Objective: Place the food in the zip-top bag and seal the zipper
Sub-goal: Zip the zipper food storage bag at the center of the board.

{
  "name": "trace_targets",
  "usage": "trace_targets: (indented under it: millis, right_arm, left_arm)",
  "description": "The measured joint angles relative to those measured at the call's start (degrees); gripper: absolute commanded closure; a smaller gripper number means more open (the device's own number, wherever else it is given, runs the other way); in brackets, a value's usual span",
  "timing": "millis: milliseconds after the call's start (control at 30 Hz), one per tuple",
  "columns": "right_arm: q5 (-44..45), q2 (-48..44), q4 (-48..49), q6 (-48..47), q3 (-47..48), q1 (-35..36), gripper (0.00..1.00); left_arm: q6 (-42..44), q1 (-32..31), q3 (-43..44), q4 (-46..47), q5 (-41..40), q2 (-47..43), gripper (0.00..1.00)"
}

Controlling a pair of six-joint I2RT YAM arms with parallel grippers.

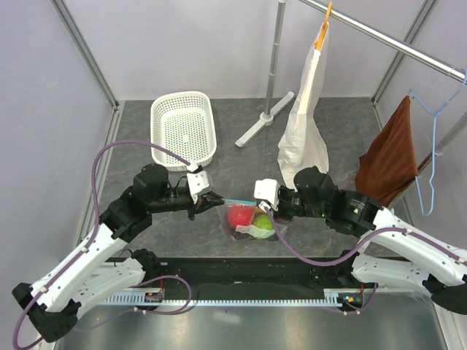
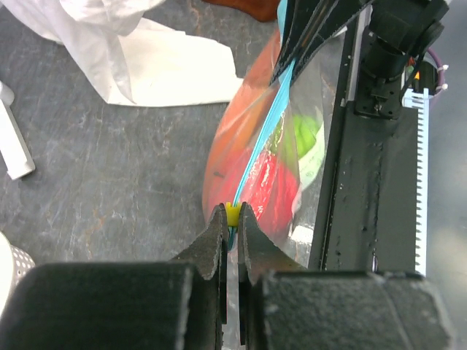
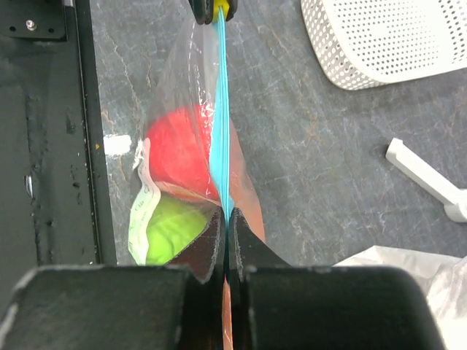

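Sealing step: the red apple (image 3: pixel 179 149) and green fruit (image 3: pixel 171 233) sit inside the zip-top bag (image 3: pixel 179 73), stretched between both grippers. The left gripper (image 2: pixel 231 209) pinches the zipper (image 3: pixel 221 109) at its yellow tab (image 2: pixel 232 214). The right gripper (image 3: pixel 227 215) is clamped on the opposite end. Next, likely, one slides along the strip while the other holds it taut.

Arms bent inward, left gripper (image 1: pixel 212 197) and right gripper (image 1: pixel 255 203) clamped closed, facing each other.

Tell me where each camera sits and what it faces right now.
Top: overhead from behind, looking down; left gripper, right gripper and bag show.
Left wrist: looks along the zipper toward the right gripper; own fingers pinch its end.
Right wrist: looks along the zipper toward the left gripper; own fingers clamp it.
Both wrist views share zipper and apple.
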Motion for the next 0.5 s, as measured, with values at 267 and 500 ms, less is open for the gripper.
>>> trace_targets:
  millis: [267,500]
  right_arm:
    - [-0.09,0.04,2.21,-0.55,-0.07,0.17,1.0]
    - [2.21,3.61,0.81,7.67,2.01,0.0,1.0]
  left_arm:
    - [0.57,4.83,-0.02,-2.64,4.92,-1.16,0.98]
    - [-3.43,7.43,4.57,-4.7,3.32,4.11,0.51]
